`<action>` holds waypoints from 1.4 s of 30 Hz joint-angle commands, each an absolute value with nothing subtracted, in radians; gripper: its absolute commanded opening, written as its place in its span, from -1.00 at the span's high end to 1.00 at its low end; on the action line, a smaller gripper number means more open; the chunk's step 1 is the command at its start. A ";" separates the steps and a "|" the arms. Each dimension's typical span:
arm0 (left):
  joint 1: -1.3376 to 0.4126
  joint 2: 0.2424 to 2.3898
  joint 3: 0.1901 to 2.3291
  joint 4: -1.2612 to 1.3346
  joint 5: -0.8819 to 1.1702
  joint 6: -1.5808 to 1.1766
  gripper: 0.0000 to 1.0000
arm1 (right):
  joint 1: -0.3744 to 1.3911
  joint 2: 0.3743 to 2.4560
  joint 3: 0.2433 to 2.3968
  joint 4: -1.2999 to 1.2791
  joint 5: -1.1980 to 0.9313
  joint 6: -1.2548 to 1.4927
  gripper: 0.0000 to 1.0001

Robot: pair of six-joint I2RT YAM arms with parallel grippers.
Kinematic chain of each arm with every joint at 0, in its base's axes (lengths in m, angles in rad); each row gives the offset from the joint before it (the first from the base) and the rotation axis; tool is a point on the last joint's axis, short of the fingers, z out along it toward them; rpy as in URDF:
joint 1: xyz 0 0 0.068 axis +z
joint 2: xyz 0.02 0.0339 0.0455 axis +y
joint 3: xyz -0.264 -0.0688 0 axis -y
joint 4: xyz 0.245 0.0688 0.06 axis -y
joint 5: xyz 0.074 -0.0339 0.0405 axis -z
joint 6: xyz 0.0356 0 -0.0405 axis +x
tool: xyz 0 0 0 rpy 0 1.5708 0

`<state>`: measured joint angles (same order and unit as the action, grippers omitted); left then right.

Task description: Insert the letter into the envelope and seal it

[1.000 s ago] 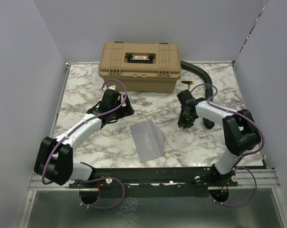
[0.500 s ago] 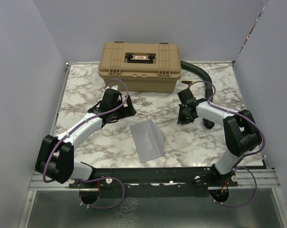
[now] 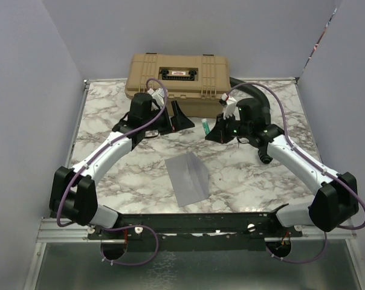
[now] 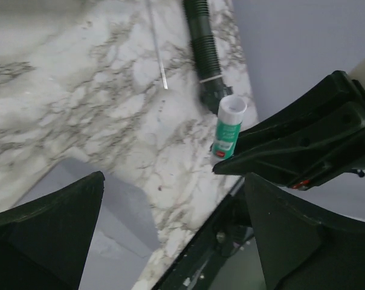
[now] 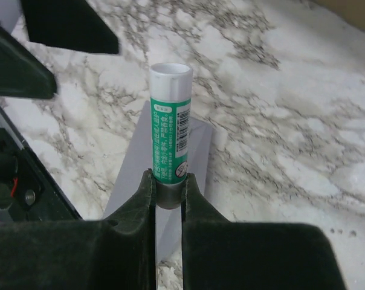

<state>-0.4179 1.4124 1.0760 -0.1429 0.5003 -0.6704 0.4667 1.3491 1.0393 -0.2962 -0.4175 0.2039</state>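
Your right gripper [image 5: 168, 184] is pinched on just the base of the glue stick [image 5: 170, 121], left gripper [image 3: 172, 119] gaping beside it, envelope [image 3: 187, 178] flat nearer the bases, letter not visible: yank the white cap [image 5: 170, 74] off-axis and the stick could pivot or slip from that shallow grip.

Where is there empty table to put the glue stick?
Bare marble lies between the envelope and the right arm, and at the far left corner beside the case. It is crowded before the case, where the left pincer and the right pincer, holding the glue stick, meet.
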 commanded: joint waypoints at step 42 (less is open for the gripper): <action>-0.453 1.556 1.052 -0.076 1.002 -0.765 0.42 | 0.658 1.459 1.261 -0.588 -0.383 -0.133 0.99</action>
<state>-0.4473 1.5589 1.0645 -0.0109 0.9203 -0.8177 0.6601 1.4467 1.2499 -0.5964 -0.3840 -0.1139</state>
